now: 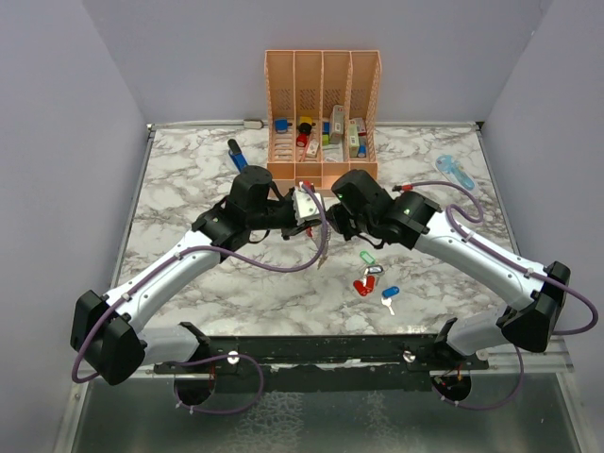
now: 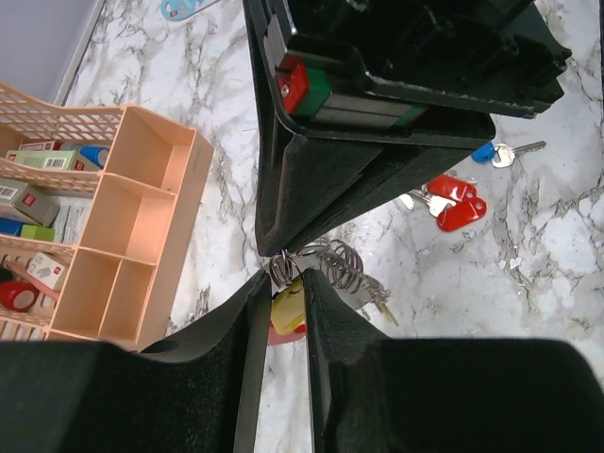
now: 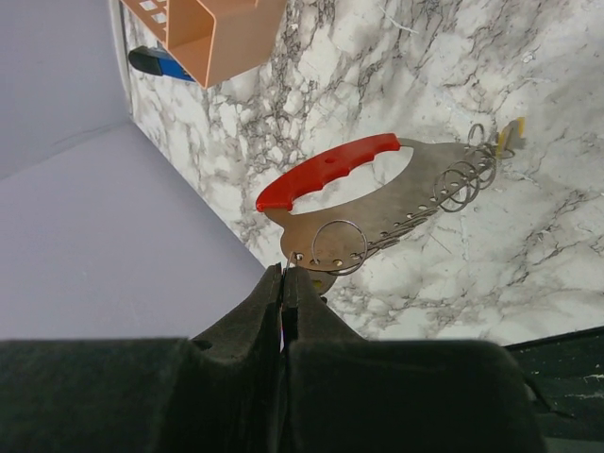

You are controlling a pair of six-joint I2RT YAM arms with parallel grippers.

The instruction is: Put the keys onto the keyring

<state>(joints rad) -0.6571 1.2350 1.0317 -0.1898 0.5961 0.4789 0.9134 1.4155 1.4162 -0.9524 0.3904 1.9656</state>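
Note:
My two grippers meet above the table's middle. My left gripper (image 2: 288, 280) is closing on a yellow-headed key (image 2: 287, 304), held against the wire rings (image 2: 326, 262) of the keyring. The keyring (image 3: 396, 203) is a silvery piece with a red loop (image 3: 330, 170) and several thin rings. My right gripper (image 3: 284, 271) is shut on the wire of one ring (image 3: 338, 247). On the marble lie loose keys: green (image 1: 367, 257), white (image 1: 374, 271), red (image 1: 362, 286) and blue (image 1: 390, 293). In the top view the left gripper (image 1: 304, 206) and the right gripper (image 1: 330, 217) almost touch.
A tall orange slotted rack (image 1: 322, 71) with small items stands at the back centre. A dark-blue pen-shaped tool (image 1: 236, 154) lies left of it, and a pale-blue gadget (image 1: 454, 171) lies at the back right. Grey walls enclose the table.

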